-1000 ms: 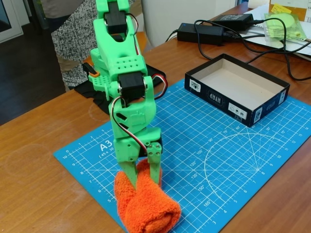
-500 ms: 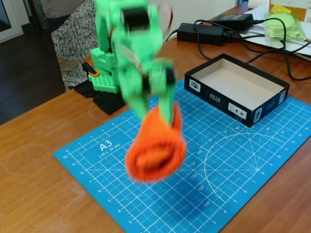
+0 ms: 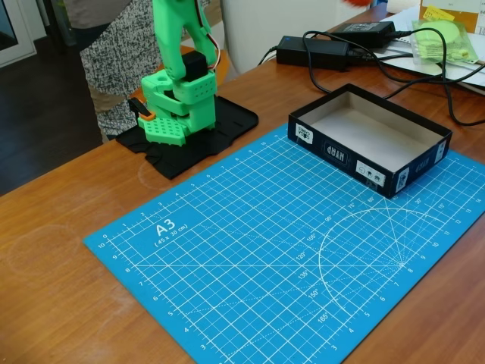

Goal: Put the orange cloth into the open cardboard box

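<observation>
Green arm: the base and lower links are in frame and the upper link is cut off by the top edge. I cannot tell how far the hand is open or what it has hold of.

Orange cloth: a thin orange sliver sits at the very top edge, above the adapters. There is too little of it to make out shape or grip. It is high above the desk and back-left of the box.

Open cardboard box: stands on the far right corner of the mat. It has black walls with small white labels on the near side. Its pale floor is in plain sight.

Surface: a brown wooden desk, scuffed, carries a blue A3 cutting mat with a white grid and arcs. The mat's near corner is cut off at the bottom. The arm's base sits on a black plate, which lies just off the mat's far edge.

Room: dark floor to the left and a pale wall behind.

Around: two black power adapters lie behind the box. Their cables loop past its far side. A pale green item in a clear bag lies on papers at top right. A person in a speckled garment stands behind the arm, partly hidden by it.
</observation>
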Robot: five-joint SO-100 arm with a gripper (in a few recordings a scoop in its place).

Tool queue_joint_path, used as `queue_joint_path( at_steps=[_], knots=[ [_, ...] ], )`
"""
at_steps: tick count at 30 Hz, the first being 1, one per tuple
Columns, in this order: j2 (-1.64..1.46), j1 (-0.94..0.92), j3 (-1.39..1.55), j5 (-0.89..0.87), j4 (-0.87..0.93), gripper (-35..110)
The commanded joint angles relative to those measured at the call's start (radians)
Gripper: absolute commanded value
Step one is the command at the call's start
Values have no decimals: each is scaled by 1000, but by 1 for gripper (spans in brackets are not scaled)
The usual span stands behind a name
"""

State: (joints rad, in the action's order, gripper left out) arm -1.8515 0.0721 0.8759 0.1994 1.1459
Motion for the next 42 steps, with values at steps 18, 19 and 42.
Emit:
queue_joint_path(
  at_steps=[18,19,42],
  knots=[
    [127,558,342,-318,-32,0],
    [137,571,330,-341,-20,0],
    [81,560,414,-356,28,27]
  ],
)
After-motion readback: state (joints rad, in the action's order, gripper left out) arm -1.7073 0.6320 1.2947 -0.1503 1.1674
